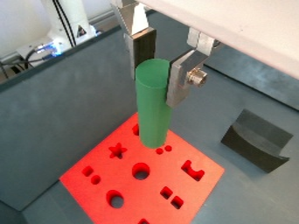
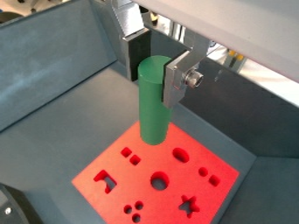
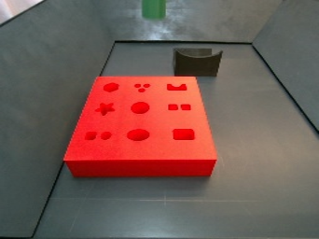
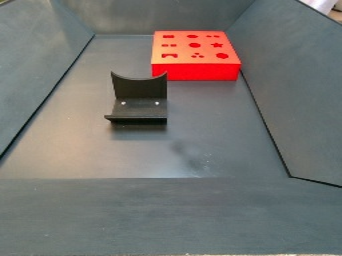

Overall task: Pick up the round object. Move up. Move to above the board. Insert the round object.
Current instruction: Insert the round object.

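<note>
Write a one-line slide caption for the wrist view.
The tool holds the slim green cylinder peg upright, high above the flat red square board with shaped cut-outs.

Grey floor (image 4: pixel 201 150): board (image 4: pixel 197 54), fixture (image 4: pixel 136 98)

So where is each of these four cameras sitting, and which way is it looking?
Wrist view: rides on the arm, looks down past the gripper shut on the green peg over the red board; silver fingers show.
Wrist view: same perch, opposite side; gripper, peg, board.
Side view: low beside the board, facing the dark notched block; only the peg's tip shows.
Side view: high at the far end, block before board; no robot visible.
All four share the board.
</note>
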Robot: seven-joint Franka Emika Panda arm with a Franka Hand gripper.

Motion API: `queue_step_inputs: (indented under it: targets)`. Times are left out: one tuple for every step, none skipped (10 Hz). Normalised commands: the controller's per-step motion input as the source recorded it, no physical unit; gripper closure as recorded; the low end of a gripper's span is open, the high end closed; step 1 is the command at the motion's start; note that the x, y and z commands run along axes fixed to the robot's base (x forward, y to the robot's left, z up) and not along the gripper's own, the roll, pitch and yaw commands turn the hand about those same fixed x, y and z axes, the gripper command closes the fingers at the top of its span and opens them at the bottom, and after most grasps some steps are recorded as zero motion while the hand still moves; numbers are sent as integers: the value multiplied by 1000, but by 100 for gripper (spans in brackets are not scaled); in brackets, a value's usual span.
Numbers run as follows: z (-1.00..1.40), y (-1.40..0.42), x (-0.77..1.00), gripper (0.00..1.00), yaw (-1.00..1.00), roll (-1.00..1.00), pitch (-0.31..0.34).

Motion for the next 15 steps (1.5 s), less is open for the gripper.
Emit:
queue_step_inputs:
  targets:
    - [-1000, 203, 91, 100, 89, 39, -90]
    - [-1000, 151, 120, 100, 60, 29, -97]
    - [-23, 0, 0, 100, 26, 0, -54]
    - [-380, -40, 0, 100, 0, 80, -59]
    - [-697, -89, 274, 100, 0, 276, 0]
    - [-700, -91, 289, 100, 0, 307, 0]
    - [-671, -74, 271, 100, 0, 281, 0]
    - [-234, -77, 274, 100, 0, 147, 26]
    - [-63, -23, 189, 100, -9, 30, 34]
    - [-363, -11, 123, 100, 0, 109, 7]
    - [-563, -6, 151, 100, -6, 91, 0]
    - [-14, 0, 163, 100, -46, 0, 31]
    - [-109, 0, 0, 100, -97, 47, 34]
    - [-280, 0, 0, 100, -166, 43, 29]
    - [-349, 0, 0, 100, -114, 0, 0]
